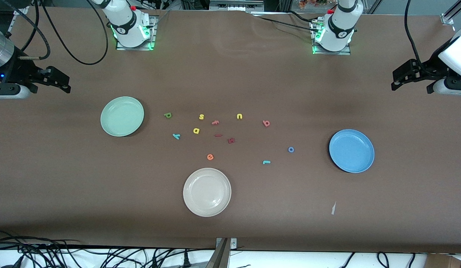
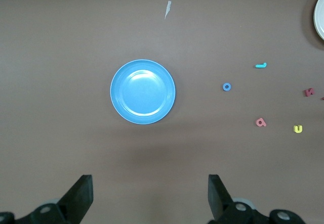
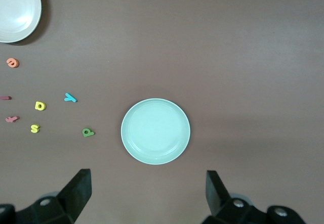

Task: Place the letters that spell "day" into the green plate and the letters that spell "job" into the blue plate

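Spreading across the brown tabletop (image 1: 230, 82), the green plate (image 1: 122, 116) lies toward the right arm's end, the blue plate (image 1: 351, 150) toward the left arm's, both bare. Between them lie d (image 1: 167, 115), a (image 1: 196, 130), y (image 1: 176, 136), b (image 1: 266, 123), o (image 1: 291, 149), j (image 1: 266, 162). The left gripper (image 2: 149, 196) and right gripper (image 3: 147, 196) wait wide open, holding nothing, over the tabletop's end edges.

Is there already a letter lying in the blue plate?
No, the blue plate holds nothing; the blue "o" lies on the table beside it, apart from its rim.
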You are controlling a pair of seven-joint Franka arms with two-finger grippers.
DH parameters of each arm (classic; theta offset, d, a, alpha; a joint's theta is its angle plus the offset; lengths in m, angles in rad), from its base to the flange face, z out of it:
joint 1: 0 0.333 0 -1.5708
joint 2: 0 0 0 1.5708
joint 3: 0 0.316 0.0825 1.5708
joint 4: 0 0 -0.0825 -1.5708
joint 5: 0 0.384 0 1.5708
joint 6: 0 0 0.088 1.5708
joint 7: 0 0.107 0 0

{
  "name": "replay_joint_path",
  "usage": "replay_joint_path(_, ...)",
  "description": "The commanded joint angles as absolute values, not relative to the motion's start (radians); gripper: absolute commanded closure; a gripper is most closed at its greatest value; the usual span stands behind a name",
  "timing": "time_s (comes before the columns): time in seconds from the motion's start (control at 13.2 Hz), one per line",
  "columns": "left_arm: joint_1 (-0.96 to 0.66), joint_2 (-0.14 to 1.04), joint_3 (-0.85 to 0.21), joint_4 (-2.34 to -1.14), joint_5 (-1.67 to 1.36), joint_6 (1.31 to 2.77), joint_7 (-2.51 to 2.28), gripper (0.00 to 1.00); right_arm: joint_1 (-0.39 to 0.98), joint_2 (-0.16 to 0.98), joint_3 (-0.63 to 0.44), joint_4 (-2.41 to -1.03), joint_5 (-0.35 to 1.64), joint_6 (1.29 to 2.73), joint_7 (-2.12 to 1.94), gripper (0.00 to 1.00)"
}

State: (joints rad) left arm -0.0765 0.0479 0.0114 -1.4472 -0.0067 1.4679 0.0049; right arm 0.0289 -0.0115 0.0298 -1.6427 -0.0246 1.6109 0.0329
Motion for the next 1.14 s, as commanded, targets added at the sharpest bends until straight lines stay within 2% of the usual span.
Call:
replay_joint_path(0.0,-0.069,0.054,0.011,-1.437,-0.023,1.447,0.002,0.0,0.028,-0.025,0.029,-1.655,-0.023,1.617,0.025,0.0)
replay_joint_path(1.06,-0.071,0.052,0.011,-1.43,-0.023,1.434,0.0,0.0,0.028,-0.025,0.028,-1.657,-0.02,1.615,0.025,0.0)
